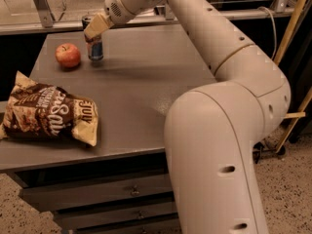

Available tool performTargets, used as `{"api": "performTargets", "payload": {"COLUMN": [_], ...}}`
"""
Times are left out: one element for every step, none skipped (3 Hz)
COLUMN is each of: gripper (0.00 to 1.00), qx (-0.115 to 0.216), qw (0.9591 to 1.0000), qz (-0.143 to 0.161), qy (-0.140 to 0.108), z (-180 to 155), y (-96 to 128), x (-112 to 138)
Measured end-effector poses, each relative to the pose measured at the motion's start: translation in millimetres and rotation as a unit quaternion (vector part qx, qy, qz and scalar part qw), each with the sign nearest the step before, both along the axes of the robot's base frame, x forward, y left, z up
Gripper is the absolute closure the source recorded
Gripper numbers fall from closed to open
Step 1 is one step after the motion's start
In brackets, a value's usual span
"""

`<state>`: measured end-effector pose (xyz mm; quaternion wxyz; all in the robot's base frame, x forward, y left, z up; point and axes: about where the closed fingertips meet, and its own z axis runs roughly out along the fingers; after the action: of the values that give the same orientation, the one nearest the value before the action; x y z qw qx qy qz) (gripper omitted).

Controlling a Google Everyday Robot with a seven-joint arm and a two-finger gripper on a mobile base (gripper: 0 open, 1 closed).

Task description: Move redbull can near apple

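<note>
The redbull can [95,50] stands upright just to the right of the apple [68,55], with a narrow strip of grey table [146,77] showing between the two, so we see them near each other but not touching. Its top rises above the apple's crown. We cannot tell whether its base rests on the surface or hangs a hair above it, though a dark shadow lies right at its foot on the side away from the apple.

The gripper [91,29] sits above and to the right of the apple, opening around the upper part of the can. One tan finger [97,25] lies across the can's near side, covering much of the label, and the dark rim of the can shows just behind it; the other finger is hidden from us. We read the tool as letting go of the can rather than pinching it.

The white arm [214,48] runs from the gripper away from the apple, to the right, then bends down into a thick column in the foreground.

A brown chip bag [48,115] lies flat nearer the camera than the apple, well apart from it, along the front left edge of the table. Below that edge we see drawer fronts [131,191] with small handles.
</note>
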<state>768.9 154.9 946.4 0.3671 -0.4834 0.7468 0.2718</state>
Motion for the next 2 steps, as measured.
{"api": "performTargets", "payload": {"gripper": [0.59, 0.36], "qx": [-0.007, -0.008], "qw": [0.9998, 0.9997], "qz": [0.003, 0.005], "qy": [0.02, 0.022], "z": [-11.6, -14.4], "y": [6.2, 9.0], "x": [-0.7, -0.9]}}
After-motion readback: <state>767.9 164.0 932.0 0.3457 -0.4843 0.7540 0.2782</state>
